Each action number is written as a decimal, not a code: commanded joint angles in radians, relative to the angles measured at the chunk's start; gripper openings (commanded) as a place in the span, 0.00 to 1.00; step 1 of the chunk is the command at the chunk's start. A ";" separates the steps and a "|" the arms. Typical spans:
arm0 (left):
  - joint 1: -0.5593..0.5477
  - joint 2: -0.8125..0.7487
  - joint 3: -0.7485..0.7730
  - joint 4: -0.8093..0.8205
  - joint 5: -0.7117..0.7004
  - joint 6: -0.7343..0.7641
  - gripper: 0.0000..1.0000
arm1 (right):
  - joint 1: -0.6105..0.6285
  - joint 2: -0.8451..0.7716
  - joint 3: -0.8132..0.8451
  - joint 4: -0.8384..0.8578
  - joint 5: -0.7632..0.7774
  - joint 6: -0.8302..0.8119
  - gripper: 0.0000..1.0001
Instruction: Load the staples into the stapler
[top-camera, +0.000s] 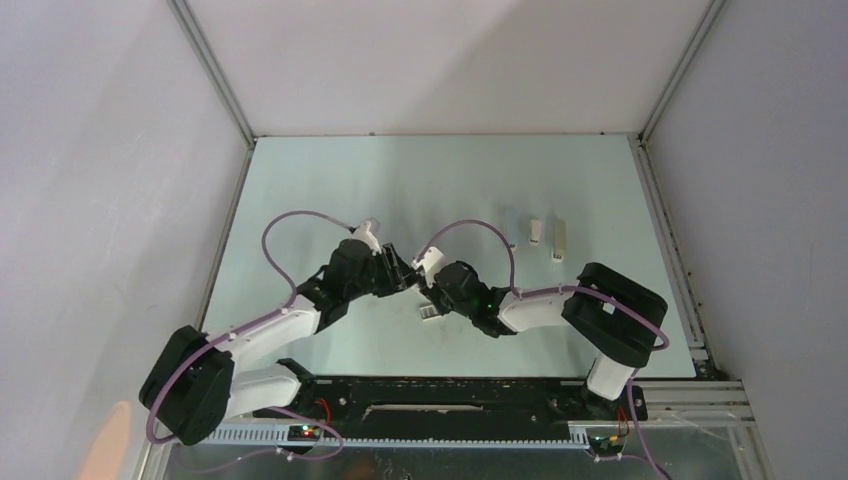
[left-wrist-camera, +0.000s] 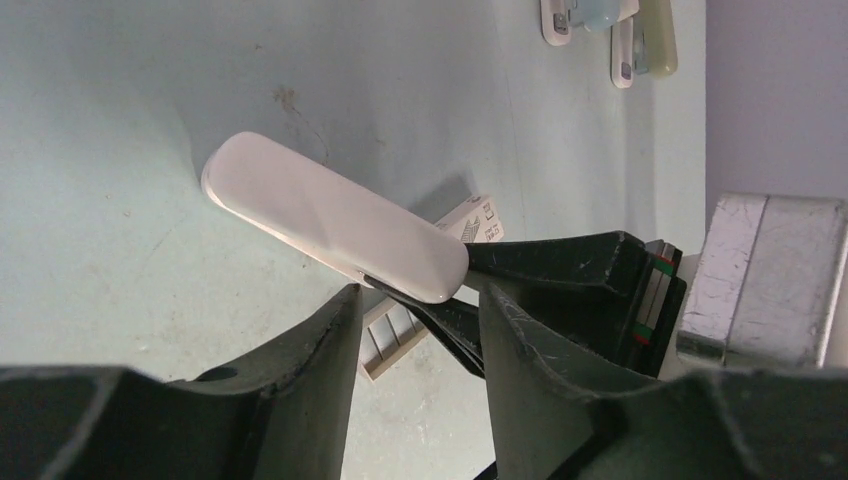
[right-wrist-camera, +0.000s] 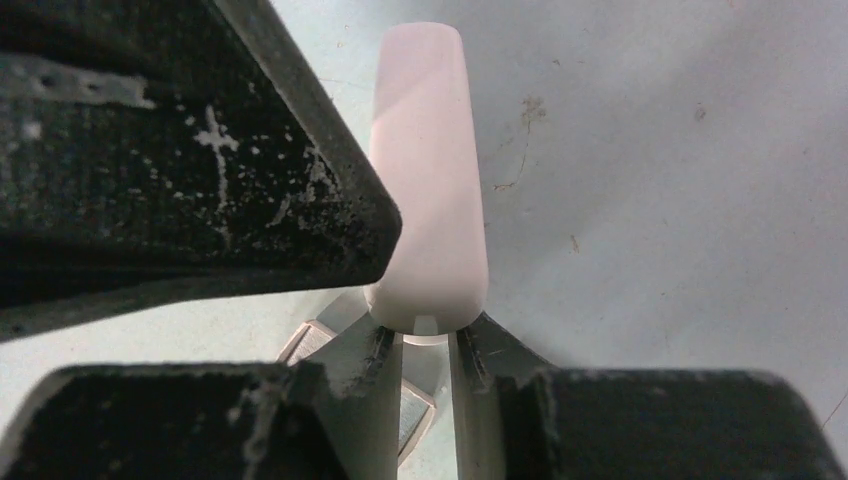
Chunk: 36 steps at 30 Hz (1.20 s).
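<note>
Both arms reach to middle of surface (top-camera: 330, 180). Right jaws closed on one end of white stapler (left-wrist-camera: 330, 215), holding it tilted with far end low, near surface. Left jaws apart with nothing between them, tips just beside gripped end. Staples (left-wrist-camera: 385, 345) sit in small white tray, flat on surface under both sets of jaws and partly hidden by them. Cannot tell whether stapler is opened. Few pale oblong items (top-camera: 535, 232) lie well apart, toward far right.
</note>
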<state>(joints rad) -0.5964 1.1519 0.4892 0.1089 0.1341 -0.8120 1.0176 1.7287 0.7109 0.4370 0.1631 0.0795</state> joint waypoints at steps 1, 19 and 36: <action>-0.005 -0.023 0.000 0.047 0.004 -0.039 0.53 | 0.016 -0.022 -0.007 0.011 0.032 0.020 0.22; 0.085 -0.492 0.160 -0.466 -0.332 0.242 1.00 | 0.046 -0.268 0.175 -0.590 0.082 0.134 0.68; 0.090 -0.807 0.310 -0.612 -0.554 0.668 1.00 | 0.001 0.050 0.719 -1.123 0.022 0.116 0.64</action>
<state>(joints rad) -0.5117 0.3645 0.8291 -0.5114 -0.3546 -0.2699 1.0348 1.7031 1.3056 -0.5228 0.1986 0.2096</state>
